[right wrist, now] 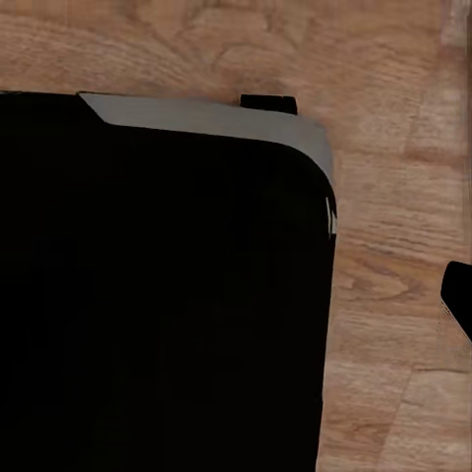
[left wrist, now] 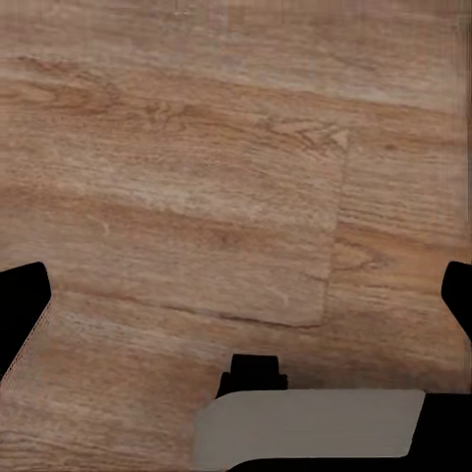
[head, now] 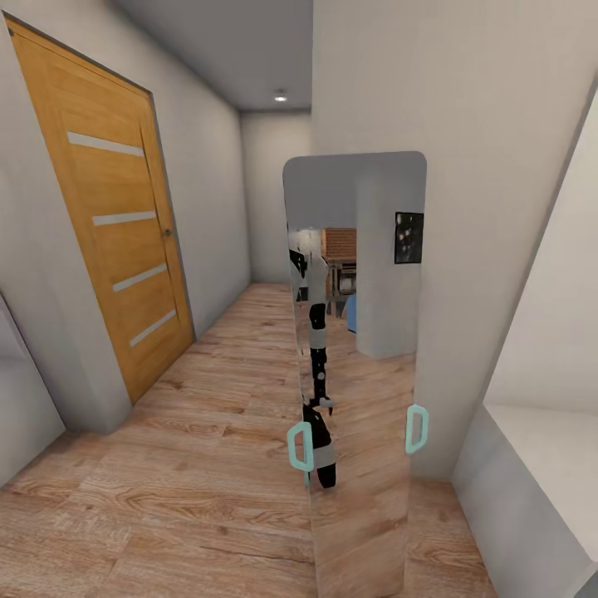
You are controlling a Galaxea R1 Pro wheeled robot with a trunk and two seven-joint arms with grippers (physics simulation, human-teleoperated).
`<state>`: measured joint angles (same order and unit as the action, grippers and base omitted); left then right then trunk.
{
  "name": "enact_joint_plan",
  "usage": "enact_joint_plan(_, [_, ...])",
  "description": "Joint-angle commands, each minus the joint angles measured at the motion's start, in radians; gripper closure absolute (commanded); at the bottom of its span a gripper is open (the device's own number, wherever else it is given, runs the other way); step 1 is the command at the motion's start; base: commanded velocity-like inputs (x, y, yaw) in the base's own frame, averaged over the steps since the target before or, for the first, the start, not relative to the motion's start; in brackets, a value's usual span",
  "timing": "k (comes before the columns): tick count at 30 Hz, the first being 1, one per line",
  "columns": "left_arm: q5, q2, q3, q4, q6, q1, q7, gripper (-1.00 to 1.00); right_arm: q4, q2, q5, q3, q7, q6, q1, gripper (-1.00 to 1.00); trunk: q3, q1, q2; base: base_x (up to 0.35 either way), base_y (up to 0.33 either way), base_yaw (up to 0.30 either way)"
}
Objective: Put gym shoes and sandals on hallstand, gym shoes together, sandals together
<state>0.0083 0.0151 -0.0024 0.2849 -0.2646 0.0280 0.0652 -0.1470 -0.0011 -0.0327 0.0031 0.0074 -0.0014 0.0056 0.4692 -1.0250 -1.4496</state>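
The corridor floor (head: 183,465), light brown wood planks with grain and knots, fills the lower half of the head view and runs back to a grey end wall. A tall oak door (head: 108,216) with four pale horizontal strips stands at the upper left. A frameless mirror (head: 357,349) rises at centre, held by two teal clips (head: 416,428), reflecting a black-and-white robot. A pale grey ledge (head: 540,440), possibly the hallstand, shows at the lower right edge. No readable writing anywhere.

In the left wrist view, the left gripper (left wrist: 236,295) hangs over bare planks, dark fingertips (left wrist: 20,305) wide apart, holding nothing. In the right wrist view, one fingertip (right wrist: 457,295) of the right gripper shows beside a black body (right wrist: 157,285); its spread cannot be judged.
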Motion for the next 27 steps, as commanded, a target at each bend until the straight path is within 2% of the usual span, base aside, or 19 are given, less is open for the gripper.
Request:
enact_joint_plan(1, [0.001, 0.001, 0.0, 0.338, -0.078, 0.0, 0.002, -1.0, -0.213, 0.0, -0.004, 0.0, 0.001, 0.0, 0.001, -1.0, 0.001, 0.0, 0.0, 0.0, 0.0, 0.0])
enact_joint_plan(7, [0.003, 0.002, 0.002, 0.337, -0.086, 0.0, 0.002, -1.0, -0.213, -0.002, -0.004, 0.0, 0.0, 0.0, 0.001, -1.0, 0.001, 0.0, 0.0, 0.0, 0.0, 0.0])
enact_joint_plan(19, [0.003, 0.003, 0.004, 0.333, -0.089, 0.0, 0.002, -1.0, -0.216, -0.004, -0.003, -0.001, 0.0, 0.0, 0.001, -1.0, 0.038, -0.046, -0.084, 0.0, 0.0, 0.0])
enact_joint_plan(27, [0.002, 0.005, 0.004, 0.338, -0.09, 0.002, 0.002, -1.0, -0.28, 0.001, -0.004, -0.002, -0.001, 0.001, 0.001, -1.0, 0.063, -0.077, -0.14, 0.0, 0.0, 0.0])
